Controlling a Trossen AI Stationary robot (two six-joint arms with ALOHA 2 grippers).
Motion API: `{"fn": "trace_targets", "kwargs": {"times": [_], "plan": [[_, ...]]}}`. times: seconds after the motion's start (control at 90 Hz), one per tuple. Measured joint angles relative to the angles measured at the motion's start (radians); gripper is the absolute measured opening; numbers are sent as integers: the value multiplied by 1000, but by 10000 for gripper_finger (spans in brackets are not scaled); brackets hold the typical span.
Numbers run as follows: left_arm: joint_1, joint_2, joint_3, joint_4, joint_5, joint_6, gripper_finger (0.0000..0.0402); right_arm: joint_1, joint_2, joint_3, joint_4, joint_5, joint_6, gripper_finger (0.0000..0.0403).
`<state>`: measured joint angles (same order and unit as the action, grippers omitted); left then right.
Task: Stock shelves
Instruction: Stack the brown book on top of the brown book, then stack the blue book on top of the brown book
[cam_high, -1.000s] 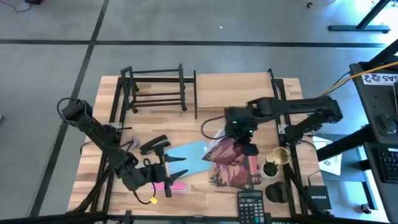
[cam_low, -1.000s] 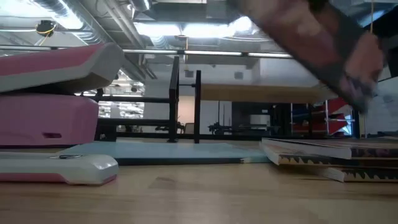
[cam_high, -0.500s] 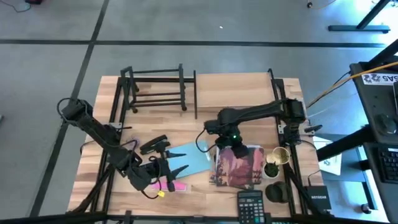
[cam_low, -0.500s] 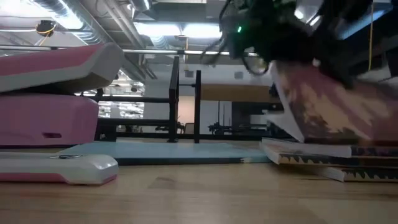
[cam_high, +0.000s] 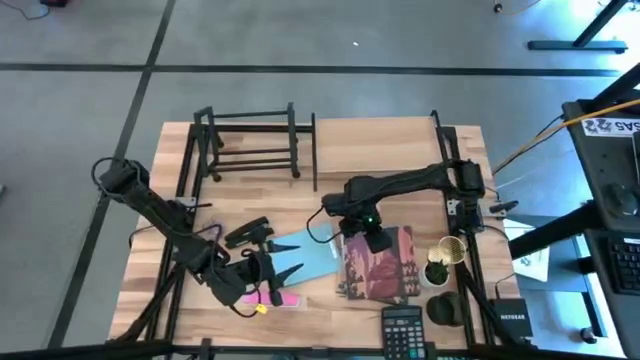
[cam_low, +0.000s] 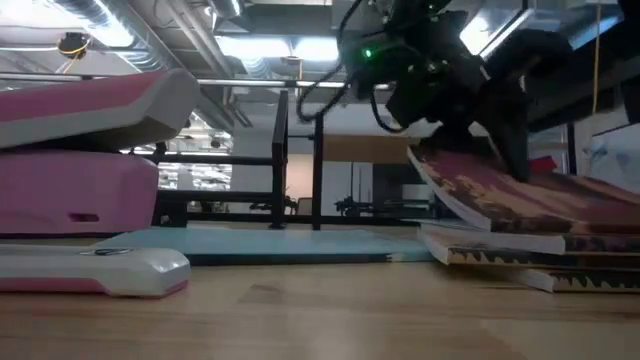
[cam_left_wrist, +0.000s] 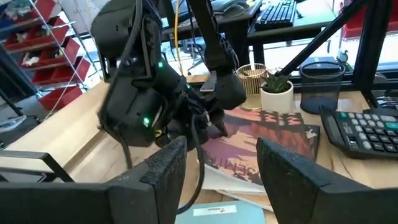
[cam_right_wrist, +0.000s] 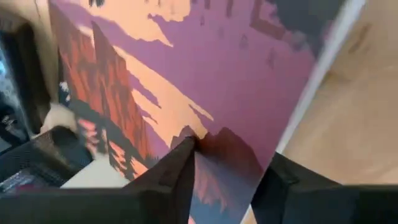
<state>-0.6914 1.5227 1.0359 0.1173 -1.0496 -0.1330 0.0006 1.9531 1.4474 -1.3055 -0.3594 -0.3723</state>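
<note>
Glossy flat book (cam_high: 380, 265) pinched by right end effector (cam_high: 366, 238).

overhead view straight down, low view level across table, both sharing book (cam_high: 378, 266)

Grey floor (cam_high: 90, 40) (dark seams), ceiling ducts (cam_low: 150, 30) overhead.

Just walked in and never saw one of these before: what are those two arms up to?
The right pincer grips the edge of a purple-and-orange book and holds one end tilted up off the other books on the table. The left pincer is open near a pink stapler and a light blue folder. The black rack at the table's far side has nothing on it yet.
</note>
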Motion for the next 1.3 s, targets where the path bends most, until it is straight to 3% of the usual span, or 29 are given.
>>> {"fn": "trace_targets", "kwargs": {"times": [0.389,0.656,0.767,0.967,1.2,1.3], "plan": [[67,0,0,-139,92,-231,177,0,-105,11,-27,11,35,111],[86,8,0,-149,107,-262,177,7,-199,9,-3,223,80,111],[104,20,0,-225,109,-354,177,47,-315,-46,200,235,69,111],[146,69,0,-407,128,-525,177,211,-478,-268,745,236,88,111],[218,131,-1,-505,250,-605,177,387,-420,-467,1291,209,208,111],[248,162,-1,-515,305,-631,177,438,-351,-456,1364,335,210,111]]}}
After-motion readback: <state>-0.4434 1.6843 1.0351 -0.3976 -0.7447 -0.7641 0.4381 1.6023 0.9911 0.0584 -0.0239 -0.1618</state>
